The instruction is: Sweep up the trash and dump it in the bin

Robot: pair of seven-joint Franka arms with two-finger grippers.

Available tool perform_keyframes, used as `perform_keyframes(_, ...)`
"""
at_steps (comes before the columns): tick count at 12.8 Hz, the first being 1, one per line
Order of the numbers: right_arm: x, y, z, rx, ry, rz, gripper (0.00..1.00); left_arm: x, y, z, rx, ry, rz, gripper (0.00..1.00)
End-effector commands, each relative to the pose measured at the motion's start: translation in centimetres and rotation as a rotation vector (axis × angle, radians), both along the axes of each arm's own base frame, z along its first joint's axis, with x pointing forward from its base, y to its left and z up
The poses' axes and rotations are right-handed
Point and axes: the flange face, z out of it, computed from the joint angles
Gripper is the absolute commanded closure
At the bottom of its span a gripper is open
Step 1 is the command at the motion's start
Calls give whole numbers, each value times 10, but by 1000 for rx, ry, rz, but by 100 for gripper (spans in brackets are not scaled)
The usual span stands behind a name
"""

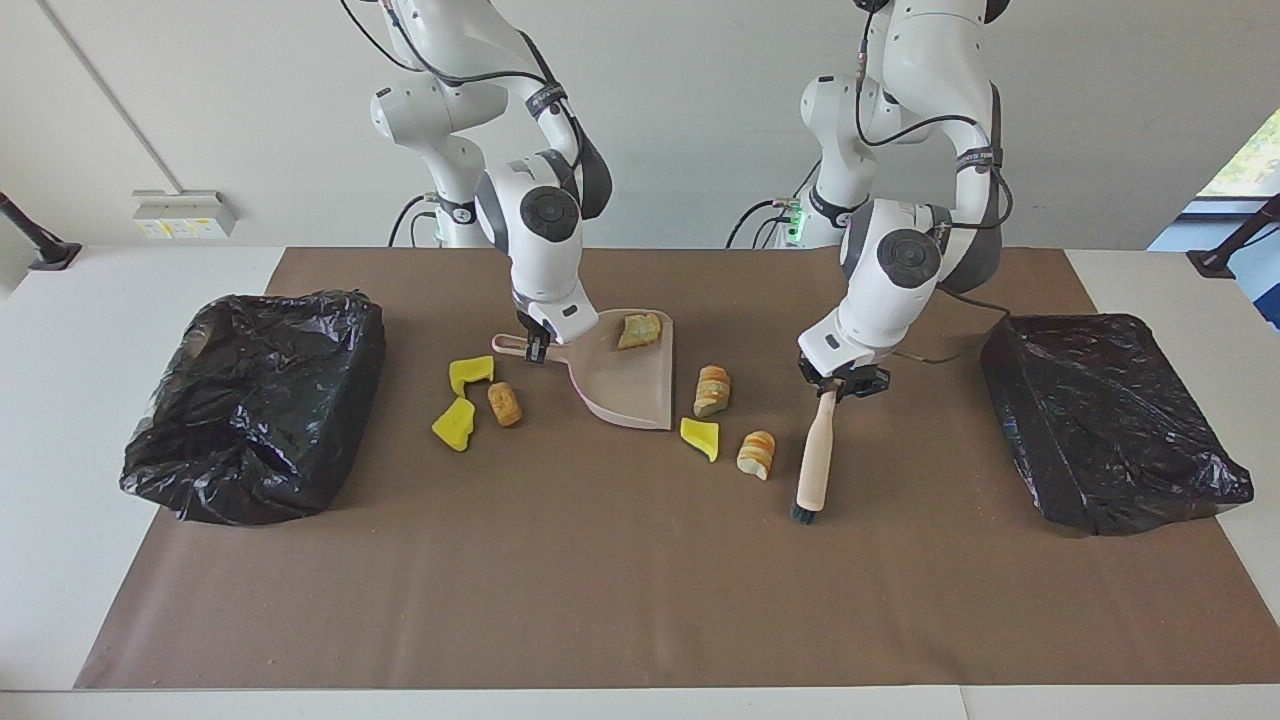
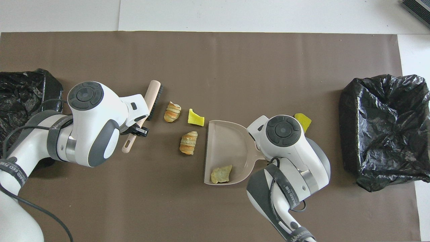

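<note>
cork lump (image 1: pixel 504 404) facing view only, overhead hidden

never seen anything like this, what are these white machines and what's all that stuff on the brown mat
These are two robot arms at a table, each ending in a two-finger gripper. One picture looks across the table at them; the other looks down from above their end. The left gripper is shut on the wooden hand brush. The right gripper is shut on the handle of the pink plastic dustpan, which already holds a beige pastry-like scrap. Yellow sponge bits, tan bread-like slices and a brown cork-like lump lie on the mat. A black bag-lined bin sits at each end.
</note>
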Motion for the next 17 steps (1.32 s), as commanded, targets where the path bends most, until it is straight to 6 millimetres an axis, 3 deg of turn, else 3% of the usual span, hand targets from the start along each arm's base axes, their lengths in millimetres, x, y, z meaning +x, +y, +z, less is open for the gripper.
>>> perform_keyframes(1,-10,-1,3,-39,4,-54,100,-17,-5,0,11,10,-42,100)
perform_keyframes(3,-10,-1,3,-40,5,-54,100,-33,-23,-1,12,25,-62,100)
perform_keyframes(8,-13,-9,12,-77,23,-50,100,-109,-76,-10,-29,86,-148,100)
perform_keyframes(14,-12,-10,13,-77,21,-55,100,-191,-158,2,-80,130,-133,100)
perform_keyframes(17,-12,-10,13,-74,17,-54,100,-218,-188,8,-119,155,-102,100)
